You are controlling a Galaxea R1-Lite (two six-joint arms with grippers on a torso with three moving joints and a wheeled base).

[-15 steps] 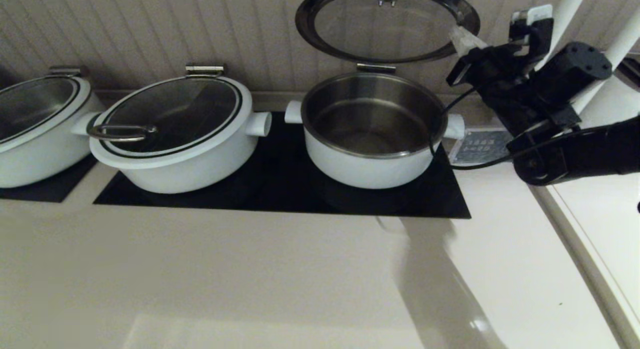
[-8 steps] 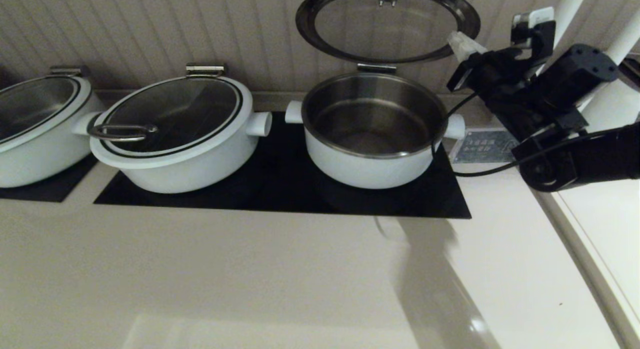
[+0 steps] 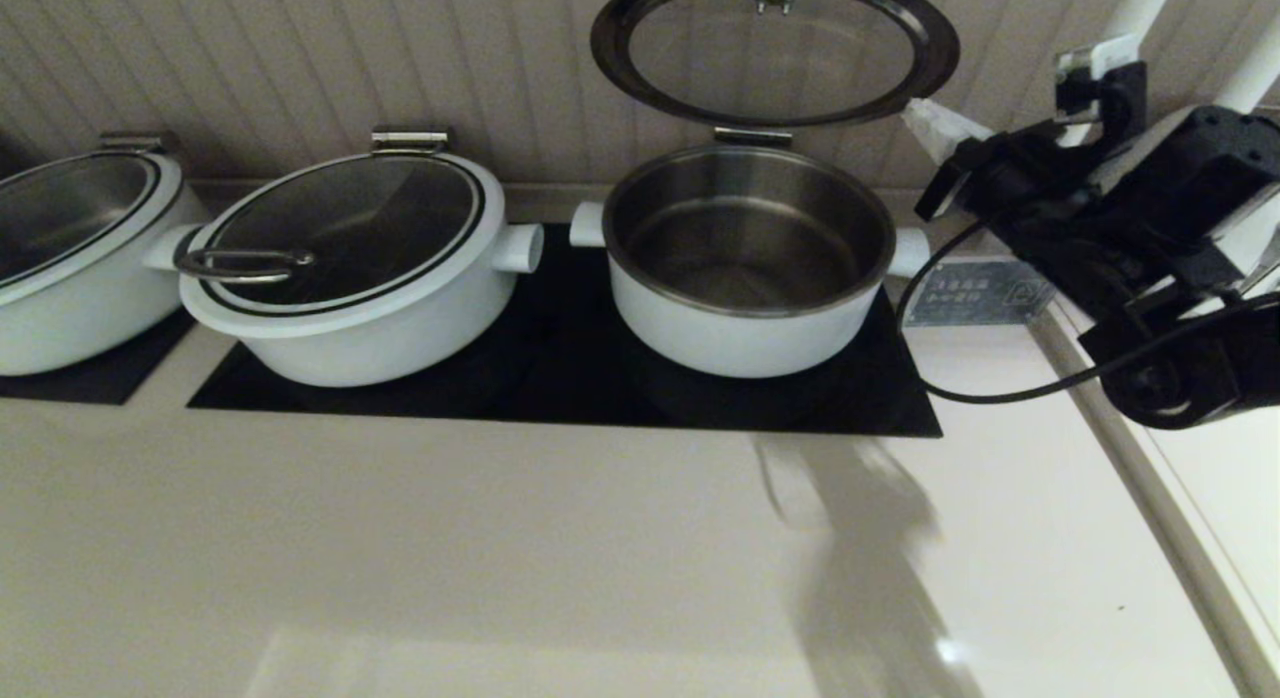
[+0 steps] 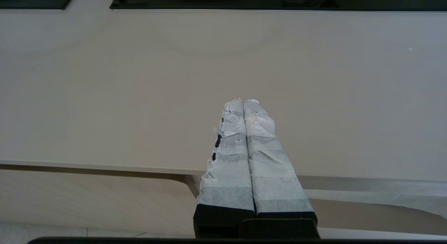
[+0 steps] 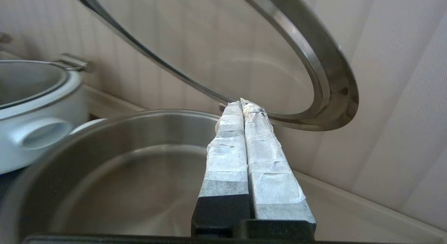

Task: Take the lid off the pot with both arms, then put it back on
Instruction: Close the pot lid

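Nearest us, the left pincer [image 4: 243, 103] is hanging low over the front edge of the pale worktop [image 3: 500, 538], its taped fingers pressed flat together with nothing between them, well apart from the cooking. It is not showing in the head view at all.

Further in, the pot [image 3: 745, 263] is sitting on the black hob [image 3: 560, 378], wide open, steel liner bare. A wider lidded pot [image 3: 350, 263] is standing just beside it on the robot's left.

Off to the right, the right pincer [image 3: 925, 118] is poised near the lid's lower right rim, fingers squeezed shut and gripping nothing. From its wrist camera the tips are looking close to the rim, though contact is not something I can call.

At the back, the lid [image 3: 770, 48] is standing up on its rear hinge, leaning towards the panelled wall [image 3: 300, 58].

Here is the danger, as I judge it: nobody is holding that lid. A shut pincer can only nudge, so a push on the rim could tip it past balance and send it slamming onto the pot. And with the left arm so far away, catching it is looking unlikely.
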